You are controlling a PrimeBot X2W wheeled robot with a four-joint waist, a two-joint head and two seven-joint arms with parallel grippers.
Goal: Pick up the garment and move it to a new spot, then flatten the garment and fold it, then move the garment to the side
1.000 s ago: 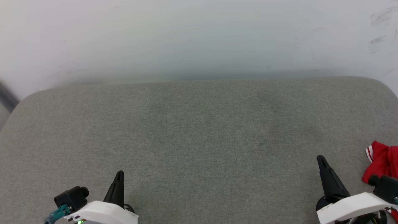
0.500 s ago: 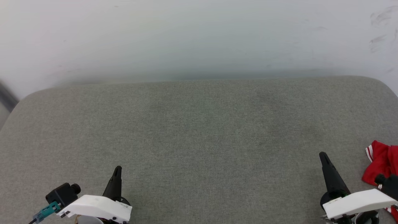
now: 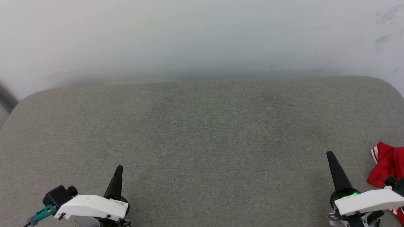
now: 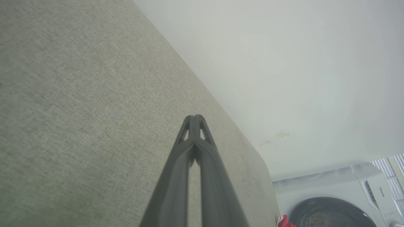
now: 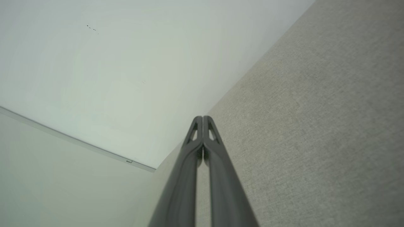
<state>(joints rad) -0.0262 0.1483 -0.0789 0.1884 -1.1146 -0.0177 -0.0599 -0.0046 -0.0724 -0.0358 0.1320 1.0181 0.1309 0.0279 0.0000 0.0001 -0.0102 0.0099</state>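
The red jersey point(image 3: 385, 165) lies bunched at the grey tabletop's point(image 3: 202, 132) right edge, just beside the right jaws, which like the left jaws are closed and empty, seemingly parked low to keep the middle free

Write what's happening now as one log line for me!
garment: bunched, far right of grey surface | left gripper: shut, empty | right gripper: shut, empty

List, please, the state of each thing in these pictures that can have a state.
garment, crumpled in a heap, not folded, lying on the grey padded surface, not held.
left gripper, shut, empty.
right gripper, shut, empty.
washing machine, door open or closed cannot be told.
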